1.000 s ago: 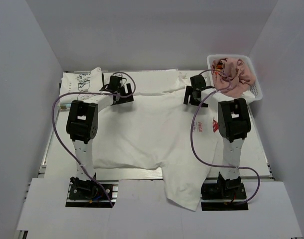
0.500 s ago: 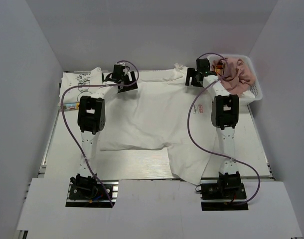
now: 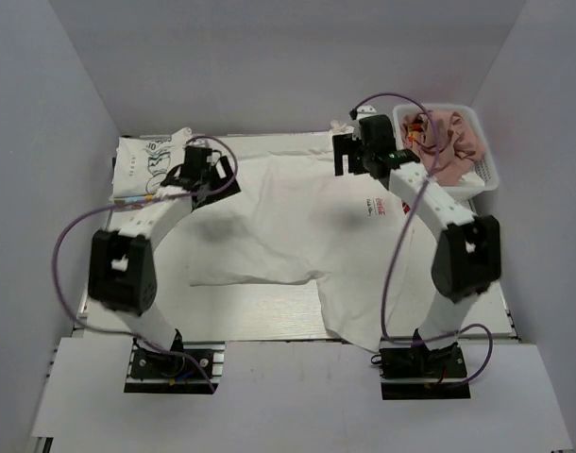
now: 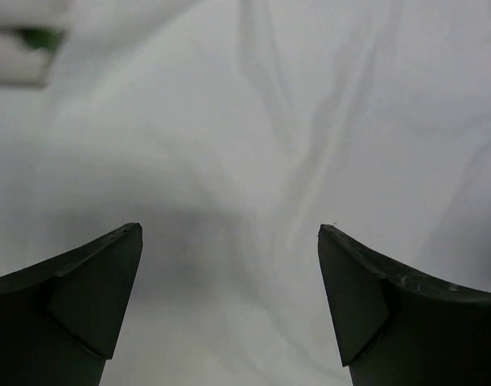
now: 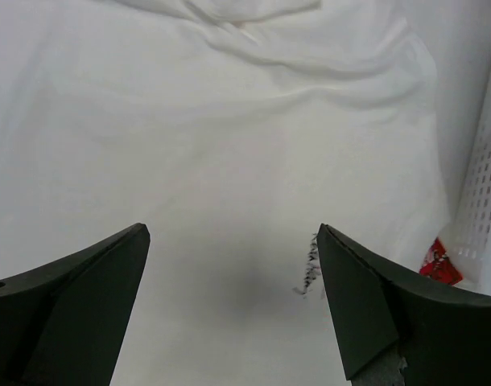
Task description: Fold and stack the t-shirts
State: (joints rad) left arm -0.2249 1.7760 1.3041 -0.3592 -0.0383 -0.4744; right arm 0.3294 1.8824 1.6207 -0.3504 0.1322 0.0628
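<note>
The big white cotton t-shirt point(image 3: 288, 222) spread across the middle is soft, matt cloth, rumpled into shallow creases. At the far left, the white tee with a black cartoon drawing point(image 3: 148, 162) is the same dull cloth. At the far right, the dusty-pink tee point(image 3: 450, 132) is crumpled matt cloth inside a white lattice basket point(image 3: 484, 177) of smooth hard plastic. The bare table top point(image 3: 250, 307) is pale, smooth and faintly shiny. The left gripper point(image 4: 229, 237) and right gripper point(image 5: 233, 233) have dark matt fingers point(image 4: 84, 297), seemingly plastic, lightly scuffed. The purple cables point(image 3: 69, 255) have a smooth sheath.
</note>
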